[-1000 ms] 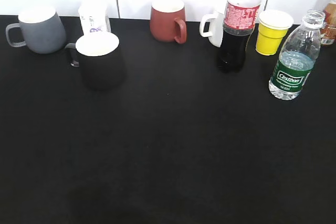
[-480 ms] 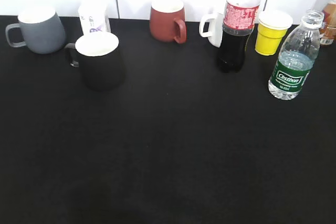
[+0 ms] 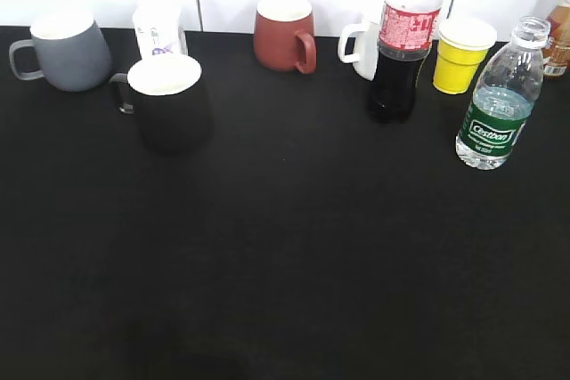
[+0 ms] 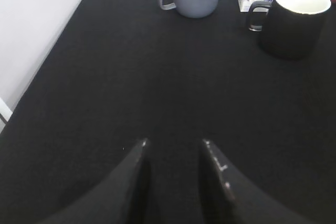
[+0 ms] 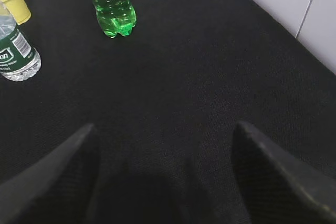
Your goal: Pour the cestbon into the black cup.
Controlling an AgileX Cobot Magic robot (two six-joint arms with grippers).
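Observation:
The cestbon (image 3: 497, 100), a clear capless bottle with a green label, stands upright at the right of the black table; its lower part shows at the left edge of the right wrist view (image 5: 14, 51). The black cup (image 3: 169, 102), white inside, stands at the back left, handle to the left; it also shows in the left wrist view (image 4: 293, 22). My left gripper (image 4: 174, 142) is open and empty over bare table, well short of the cup. My right gripper (image 5: 165, 127) is wide open and empty, right of the bottle. Neither gripper shows in the exterior view.
A grey mug (image 3: 64, 52), a small white carton (image 3: 158, 31), a red-brown mug (image 3: 285, 35), a white mug (image 3: 361, 46), a dark cola bottle (image 3: 399, 58) and a yellow cup (image 3: 461, 55) line the back. A green soda bottle (image 5: 111, 3) stands beyond the right gripper.

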